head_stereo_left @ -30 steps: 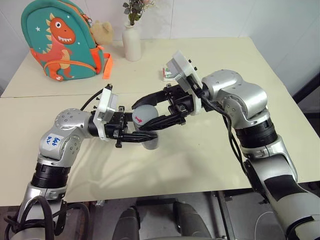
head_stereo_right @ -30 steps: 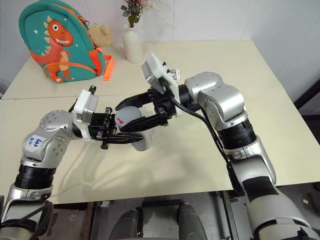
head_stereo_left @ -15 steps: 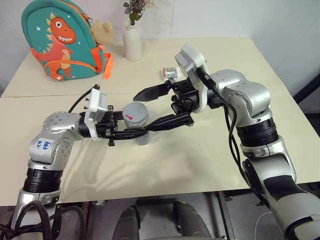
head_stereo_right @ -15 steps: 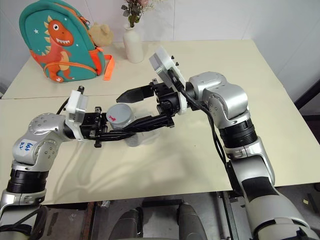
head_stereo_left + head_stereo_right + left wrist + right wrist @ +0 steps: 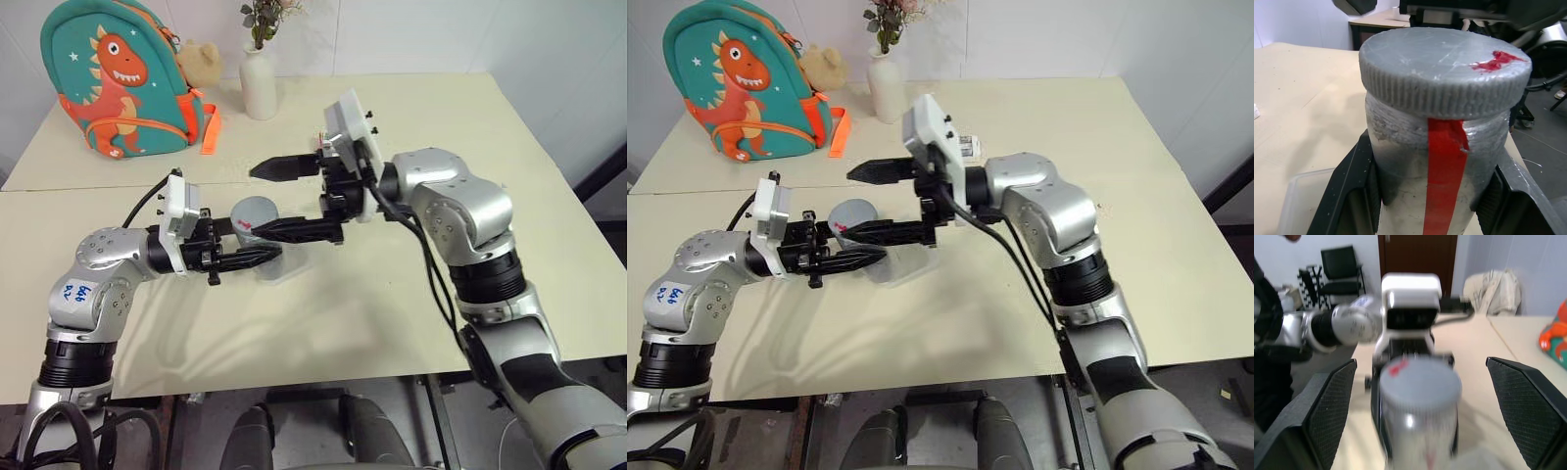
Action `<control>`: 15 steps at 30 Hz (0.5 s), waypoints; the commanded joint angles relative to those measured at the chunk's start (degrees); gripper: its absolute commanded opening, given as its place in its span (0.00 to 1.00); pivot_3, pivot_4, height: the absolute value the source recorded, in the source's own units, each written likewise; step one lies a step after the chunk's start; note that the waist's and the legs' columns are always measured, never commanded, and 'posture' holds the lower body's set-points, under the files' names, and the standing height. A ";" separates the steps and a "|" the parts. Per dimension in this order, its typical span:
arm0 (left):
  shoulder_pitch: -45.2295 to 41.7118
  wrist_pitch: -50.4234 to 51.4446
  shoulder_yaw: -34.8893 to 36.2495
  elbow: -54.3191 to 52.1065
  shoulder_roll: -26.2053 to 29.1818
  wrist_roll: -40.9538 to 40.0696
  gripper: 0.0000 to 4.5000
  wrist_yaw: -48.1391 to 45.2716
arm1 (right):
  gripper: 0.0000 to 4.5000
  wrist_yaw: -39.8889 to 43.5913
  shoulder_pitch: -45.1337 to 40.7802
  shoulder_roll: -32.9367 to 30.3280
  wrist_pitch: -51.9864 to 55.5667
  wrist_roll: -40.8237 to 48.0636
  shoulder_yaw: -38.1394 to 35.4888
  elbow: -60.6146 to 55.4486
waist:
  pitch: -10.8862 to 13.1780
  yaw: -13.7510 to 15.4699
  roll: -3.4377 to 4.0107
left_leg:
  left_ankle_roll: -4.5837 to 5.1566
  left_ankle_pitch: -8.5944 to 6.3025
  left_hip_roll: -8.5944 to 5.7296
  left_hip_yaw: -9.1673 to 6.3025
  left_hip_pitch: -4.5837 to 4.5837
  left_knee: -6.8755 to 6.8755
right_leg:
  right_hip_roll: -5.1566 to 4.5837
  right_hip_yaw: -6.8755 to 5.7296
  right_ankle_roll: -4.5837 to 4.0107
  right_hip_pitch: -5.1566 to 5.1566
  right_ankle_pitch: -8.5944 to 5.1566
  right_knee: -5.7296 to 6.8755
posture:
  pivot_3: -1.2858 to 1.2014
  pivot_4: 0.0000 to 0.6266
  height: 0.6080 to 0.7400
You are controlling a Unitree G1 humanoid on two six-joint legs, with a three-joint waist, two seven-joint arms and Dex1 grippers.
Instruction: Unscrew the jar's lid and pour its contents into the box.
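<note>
Silvery-grey jar with red stripe; grey ribbed lid with red mark

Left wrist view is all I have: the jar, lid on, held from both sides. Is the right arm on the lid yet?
Observer: Not yet. The right gripper has its jaws wide open, one on each side of the lid, and neither is touching it.
Operator: Where is the box for pouring?
Observer: The clear box lies on the table right by the base of the jar, on the side toward the right arm.
Operator: Anything else close by?
Observer: A dinosaur backpack and a white vase stand at the table's far edge, well away from both arms.
</note>
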 commanded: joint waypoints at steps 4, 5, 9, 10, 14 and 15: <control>-2.00 -0.54 -0.23 -0.89 -0.61 0.07 0.44 0.54 | 0.99 -1.76 -0.91 2.32 0.06 0.02 0.84 -1.90 | 0.00 0.11 0.00 | 0.00 0.00 0.00 0.01 -0.01 0.01 | -0.01 0.00 0.00 0.01 0.00 -0.02 | 0.52 0.24 1.00; -2.13 -0.59 -0.31 -0.79 -0.66 0.12 0.44 0.49 | 0.99 -2.15 -1.00 2.65 -0.11 -0.43 1.12 -1.43 | 0.00 0.11 0.00 | 0.00 0.00 0.00 0.00 0.00 0.01 | -0.01 0.00 0.00 0.01 0.00 -0.01 | 0.52 0.24 1.00; -2.52 -0.58 -0.71 -0.72 -0.97 0.24 0.44 0.46 | 0.99 -3.42 -1.74 3.46 -0.83 -1.86 1.51 1.04 | 0.00 -0.04 0.00 | 0.00 0.00 0.00 0.02 0.01 0.01 | 0.00 0.00 0.00 0.01 0.00 0.00 | 0.52 0.24 1.00; -2.59 -0.59 -0.79 -0.73 -1.01 0.28 0.44 0.46 | 0.99 -3.69 -1.93 3.68 -0.99 -2.08 1.38 1.60 | 0.00 -0.02 0.00 | 0.00 0.00 0.00 0.02 0.01 0.01 | 0.00 0.00 0.00 0.00 0.00 0.00 | 0.52 0.24 1.00; -2.75 -0.61 -0.94 -0.75 -1.20 0.34 0.44 0.54 | 0.99 -4.12 -2.32 4.27 -1.53 -2.64 1.13 2.92 | 0.00 -0.02 0.00 | 0.00 0.00 0.00 0.01 0.00 0.00 | 0.00 0.00 0.00 0.00 0.00 0.01 | 0.52 0.24 1.00; -2.70 -0.57 -0.95 -0.84 -1.22 0.30 0.44 0.63 | 0.99 -4.18 -2.39 4.38 -1.76 -2.83 1.03 3.24 | 0.00 -0.02 0.00 | 0.00 0.00 0.00 0.01 0.00 0.00 | 0.00 0.00 0.00 0.00 0.00 0.00 | 0.52 0.24 1.00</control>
